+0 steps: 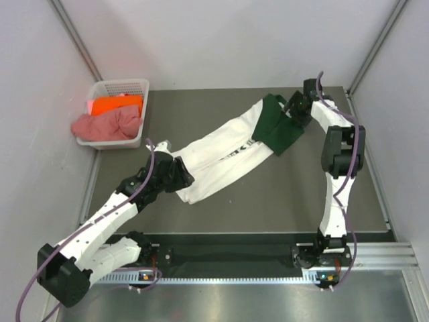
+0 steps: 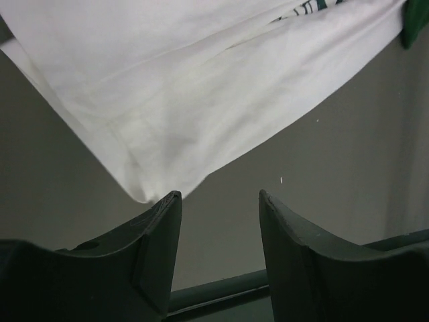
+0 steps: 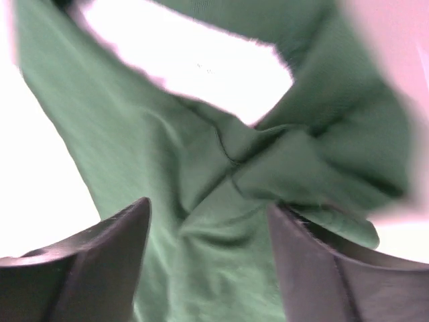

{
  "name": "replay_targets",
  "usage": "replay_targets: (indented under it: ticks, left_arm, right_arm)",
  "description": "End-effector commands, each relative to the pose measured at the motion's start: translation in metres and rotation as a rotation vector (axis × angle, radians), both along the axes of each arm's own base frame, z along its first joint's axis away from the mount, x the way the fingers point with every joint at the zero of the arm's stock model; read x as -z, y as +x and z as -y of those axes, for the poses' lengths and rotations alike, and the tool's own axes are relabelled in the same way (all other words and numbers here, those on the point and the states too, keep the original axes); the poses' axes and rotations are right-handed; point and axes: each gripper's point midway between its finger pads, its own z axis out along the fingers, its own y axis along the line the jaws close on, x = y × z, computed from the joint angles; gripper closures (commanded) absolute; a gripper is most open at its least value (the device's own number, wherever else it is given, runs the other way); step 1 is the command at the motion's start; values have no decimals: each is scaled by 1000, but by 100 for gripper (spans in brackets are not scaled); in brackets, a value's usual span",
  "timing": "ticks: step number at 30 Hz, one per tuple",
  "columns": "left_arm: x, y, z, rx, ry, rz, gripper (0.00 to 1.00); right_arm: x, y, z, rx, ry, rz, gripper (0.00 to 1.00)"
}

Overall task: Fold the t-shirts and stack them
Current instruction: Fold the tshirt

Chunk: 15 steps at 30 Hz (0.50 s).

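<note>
From above, I see the white shirt [image 1: 221,151] stretched diagonally across the desk [image 1: 268,201], with the left pincer [image 1: 179,176] at its lower hem and the right pincer [image 1: 295,111] at its green sleeve [image 1: 278,127]. I cannot read its print. Left wrist: jaws wide and empty, the hem corner [image 2: 151,191] just beside one fingertip [image 2: 167,208]. Right wrist: jaws apart, with the green sleeve bunched between them, unpinched.

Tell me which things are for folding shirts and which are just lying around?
For the job: white-and-green shirt, orange shirt, pink shirt.
Just there: basket, table.
</note>
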Motion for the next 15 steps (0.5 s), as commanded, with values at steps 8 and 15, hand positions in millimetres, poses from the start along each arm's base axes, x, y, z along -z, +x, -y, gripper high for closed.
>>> replay_targets:
  ticks: [8, 15]
  left_arm:
    - [-9, 3, 3, 113, 48, 76, 44]
    - [-7, 2, 58, 379, 2, 106, 46]
  right_arm:
    - [-92, -13, -8, -166, -56, 284, 24]
    - [-57, -76, -23, -217, 16, 264, 28]
